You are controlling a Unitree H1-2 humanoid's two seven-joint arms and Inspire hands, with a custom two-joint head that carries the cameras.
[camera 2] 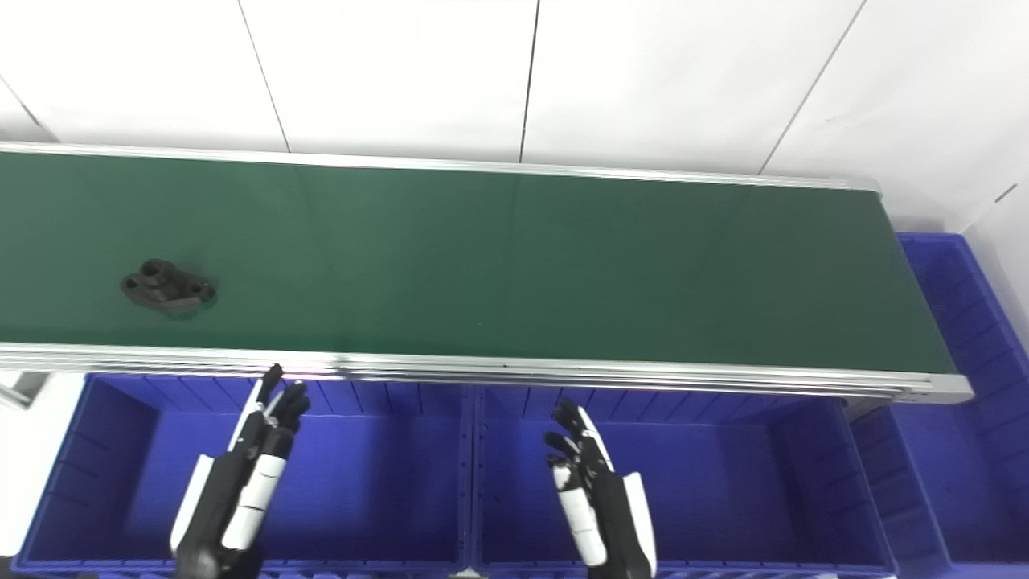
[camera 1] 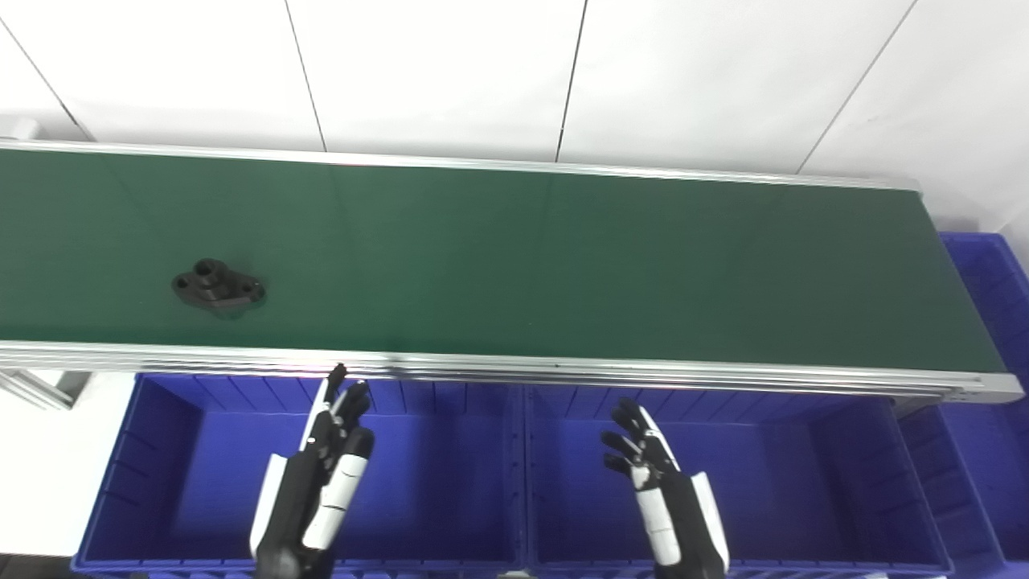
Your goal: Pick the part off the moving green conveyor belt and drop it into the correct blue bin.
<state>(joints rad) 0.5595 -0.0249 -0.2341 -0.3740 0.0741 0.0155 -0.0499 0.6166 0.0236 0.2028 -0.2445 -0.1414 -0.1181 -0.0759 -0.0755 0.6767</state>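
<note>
Fingers spread and empty on both the left hand [camera 1: 317, 474] and right hand [camera 1: 663, 482], each hovering over its own deep blue plastic bin [camera 1: 161, 474] [camera 1: 804, 474]. Out on the long green conveyor belt [camera 1: 563, 265], the black flanged part with holes [camera 1: 218, 287] lies far left, well apart from both hands

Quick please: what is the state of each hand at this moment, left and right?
Left hand: open, holds nothing, over the left blue bin.
Right hand: open, holds nothing, over the middle blue bin.
</note>
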